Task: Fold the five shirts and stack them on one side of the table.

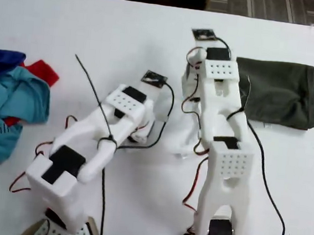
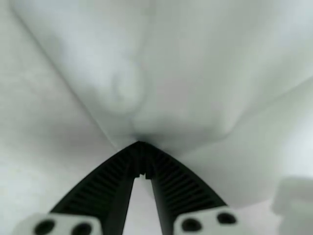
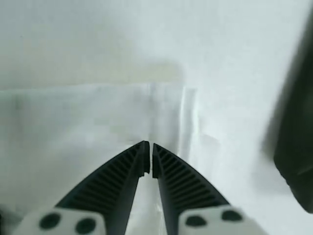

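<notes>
Shirts of teal, blue and red cloth [image 1: 11, 101] heaped left on our white counter [image 1: 71, 26], our left gripper [image 2: 141, 147] pinching a bunched white cloth shirt [image 2: 146, 73] mid-counter, right gripper [image 3: 149, 147] closed over its crease, folded dark green shirt [image 1: 279, 93] far right

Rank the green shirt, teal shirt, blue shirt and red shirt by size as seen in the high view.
1. The green shirt and teal shirt: about alike; the teal one runs off the edge.
2. The blue shirt, mostly covered.
3. The red shirt, slightly smaller patch.
</notes>
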